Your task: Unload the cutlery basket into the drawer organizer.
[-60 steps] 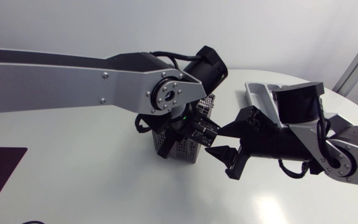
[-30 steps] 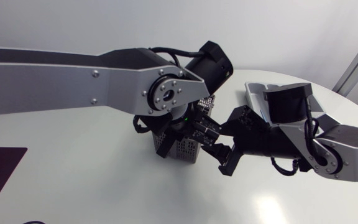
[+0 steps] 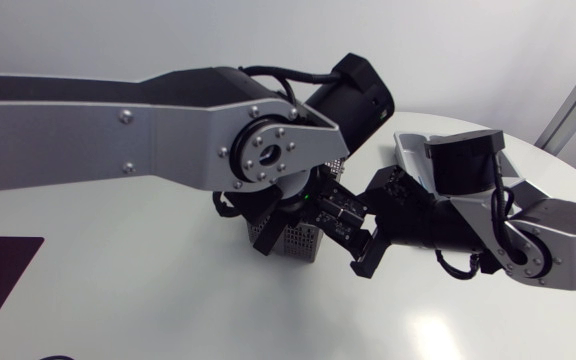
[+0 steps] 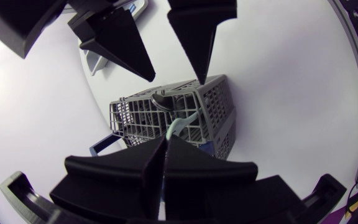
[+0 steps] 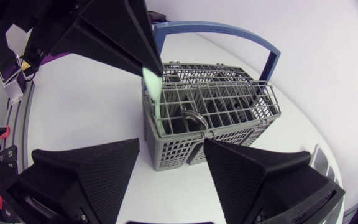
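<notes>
The left pincer [image 4: 165, 147] is clenching the tip of a pale green utensil [image 5: 155, 99]. The utensil's lower part is standing inside the grey cutlery basket [image 5: 216, 109], near the middle of the bench [image 3: 118, 280]. The right pincer [image 5: 171, 148] is hanging released, fingers spread wide, just beside the basket's near right side and very near the left pincer. The drawer organizer [image 3: 410, 148] is lying at the far right, partly hidden behind the right arm.

The hold is looking thin. Only the fingertips are pinching the handle's end, so the utensil may be swivelling or slipping out once it is being lifted. If its hidden end is catching in the grid, the light basket could be tipping or rising with it. The two pincers are also crowding each other. A sideways carry toward the organizer is risking a knock between them, or against the basket's blue handle [image 5: 229, 30].
</notes>
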Available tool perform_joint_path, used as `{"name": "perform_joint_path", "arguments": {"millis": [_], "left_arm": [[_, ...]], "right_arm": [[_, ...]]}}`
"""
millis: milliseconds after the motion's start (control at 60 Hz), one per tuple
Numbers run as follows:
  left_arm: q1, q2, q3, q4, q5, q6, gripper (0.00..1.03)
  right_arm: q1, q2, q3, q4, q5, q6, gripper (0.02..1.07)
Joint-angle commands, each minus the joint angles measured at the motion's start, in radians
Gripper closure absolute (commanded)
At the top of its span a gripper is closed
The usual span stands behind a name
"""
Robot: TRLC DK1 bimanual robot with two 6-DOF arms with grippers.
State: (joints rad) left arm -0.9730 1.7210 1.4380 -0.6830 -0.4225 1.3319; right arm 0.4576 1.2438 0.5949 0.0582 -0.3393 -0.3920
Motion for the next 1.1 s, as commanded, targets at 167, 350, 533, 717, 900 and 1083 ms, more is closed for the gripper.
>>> {"name": "perform_joint_path", "arguments": {"millis": [167, 350, 533, 717, 900, 1083], "left_arm": [[-0.02, -0.055, 0.064, -0.041, -0.029, -0.017, 0.9], [-0.036, -0.084, 0.067, -0.062, -0.058, -0.028, 0.9], [-0.053, -0.112, 0.058, -0.061, -0.093, -0.033, 0.9], [-0.07, -0.147, 0.058, -0.064, -0.11, -0.037, 0.9], [-0.095, -0.169, 0.085, -0.092, -0.116, -0.068, 0.9], [-0.107, -0.163, 0.171, -0.13, -0.116, -0.209, 0.9]], "right_arm": [[0.015, -0.006, -0.001, 0.019, 0.008, 0.022, 0.32], [0.021, -0.014, -0.006, 0.019, 0.016, 0.022, 0.32], [0.021, -0.02, -0.009, 0.019, 0.019, 0.022, 0.32], [0.023, -0.038, -0.017, 0.015, 0.025, 0.021, 0.32], [0.026, -0.099, -0.023, -0.011, 0.028, 0.022, 0.32], [0.032, -0.282, -0.063, -0.075, 0.083, 0.008, 0.32]]}}
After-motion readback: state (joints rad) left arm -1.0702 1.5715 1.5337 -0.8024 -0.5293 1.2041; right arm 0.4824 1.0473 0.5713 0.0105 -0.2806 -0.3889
